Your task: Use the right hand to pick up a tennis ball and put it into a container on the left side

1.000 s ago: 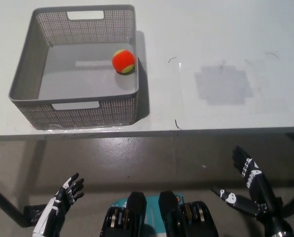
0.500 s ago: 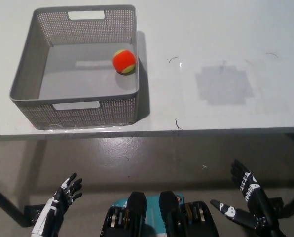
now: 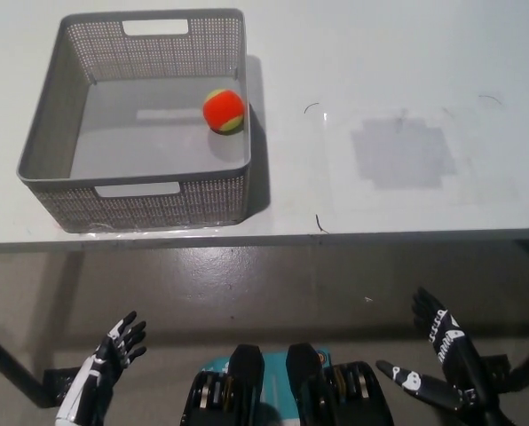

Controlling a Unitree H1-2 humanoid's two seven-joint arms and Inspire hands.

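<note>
The tennis ball [image 3: 223, 111] sits inside the grey basket [image 3: 51, 124], near its far right wall, at the worktop's [image 3: 380, 71] left end. My right robot hand [image 3: 438, 355] hangs open below the worktop's front edge. My left robot hand [image 3: 109, 359] rests open too.

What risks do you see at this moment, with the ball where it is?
The tennis ball already lies inside the grey basket, near its right wall; a knock to the basket might make it roll. Both hands are open and below the table edge: the right hand or left hand may strike that edge if raised carelessly.
</note>
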